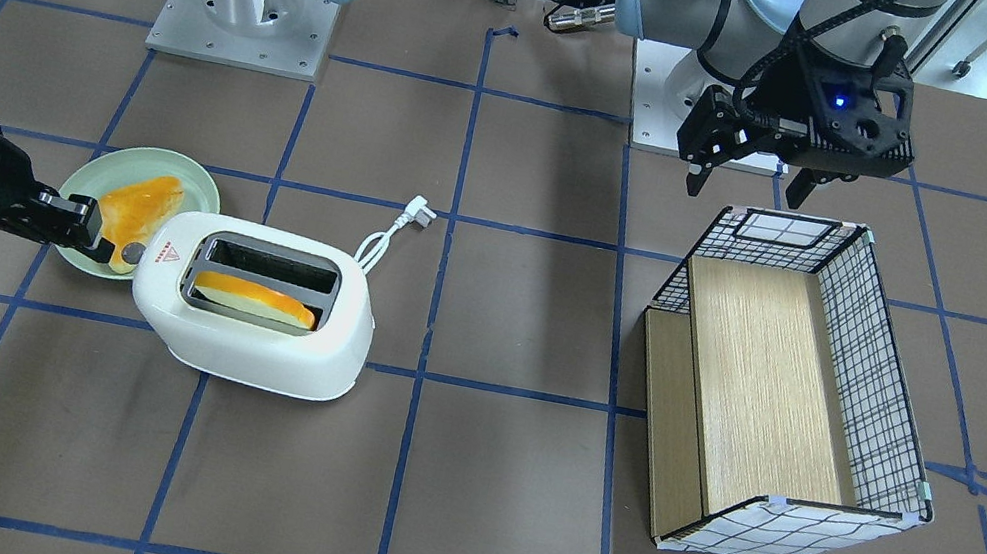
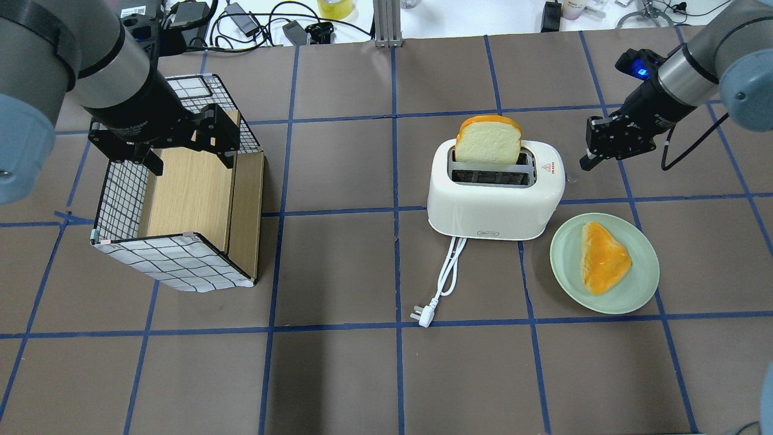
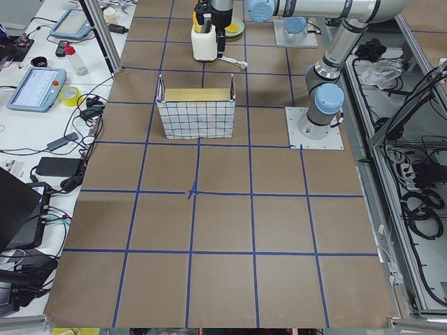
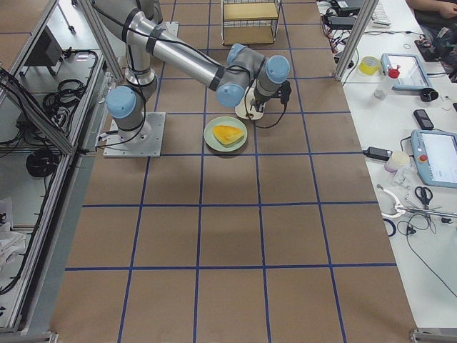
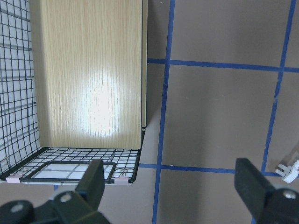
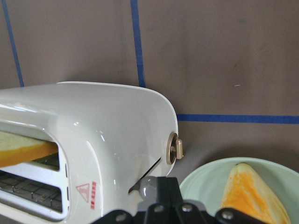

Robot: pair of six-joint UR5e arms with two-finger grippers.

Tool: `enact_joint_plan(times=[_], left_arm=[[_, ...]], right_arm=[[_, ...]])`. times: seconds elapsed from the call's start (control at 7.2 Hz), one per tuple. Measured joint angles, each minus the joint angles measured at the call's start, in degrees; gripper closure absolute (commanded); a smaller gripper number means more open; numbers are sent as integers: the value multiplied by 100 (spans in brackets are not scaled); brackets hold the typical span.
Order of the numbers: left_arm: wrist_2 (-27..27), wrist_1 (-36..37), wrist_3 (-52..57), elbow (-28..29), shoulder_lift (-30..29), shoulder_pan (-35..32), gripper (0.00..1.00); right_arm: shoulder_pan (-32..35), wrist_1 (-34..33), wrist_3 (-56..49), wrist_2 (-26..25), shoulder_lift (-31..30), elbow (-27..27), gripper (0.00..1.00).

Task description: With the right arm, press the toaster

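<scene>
Table (image 2: 362, 374), brown sheet gridded with blue tape. Notes run from the robot's edge outward.

- Nearest: white plug (image 2: 424, 315) lay flat near the table's middle, its cord (image 2: 450, 272) running back to the toaster's near side.
- To the right and a little farther: pale green plate (image 2: 646, 284) carrying one orange-topped bread piece (image 2: 604, 257). The plate sat just beside the toaster's near right corner.
- The toaster (image 2: 495, 205) stood upright, right of centre, long side toward the robot. A bread slice (image 2: 488, 142) stood in the far slot, well proud of the top. The red warning mark (image 2: 549, 168) was on the top at the right end. On that end wall were a gold dial (image 6: 174, 149) and, above it, a grey lever (image 6: 149, 189).
- The right arm (image 2: 688, 72) came in from the far right and angled down toward that end. Right gripper (image 2: 589, 160): fingers pressed together, holding nothing. In the wrist view the tips lay right at the lever. Actual contact could not be confirmed.
- Left half, about level with the toaster: wire-grid basket (image 2: 121, 199) with a wooden panel (image 2: 187, 193) inside, well apart from the toaster.
- Left gripper (image 2: 190, 162) hung over the basket's near end, fingers spread wide, nothing between them.
</scene>
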Motion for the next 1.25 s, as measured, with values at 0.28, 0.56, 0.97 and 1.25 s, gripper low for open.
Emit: enact_joint_plan(times=[0.28,0.56,0.97,1.25], left_arm=[[2,0,0,0,0,0,0],[2,0,0,0,0,0,0],[-2,0,0,0,0,0,0],[-4,0,0,0,0,0,0]], right_arm=[[15,51,342,-35,-406,-43,78],[93,270,552,-394,-784,-235,41],[511,956,845,-1132,-941,-1096,0],[784,1054,1414,-1268,-943,-1374,0]])
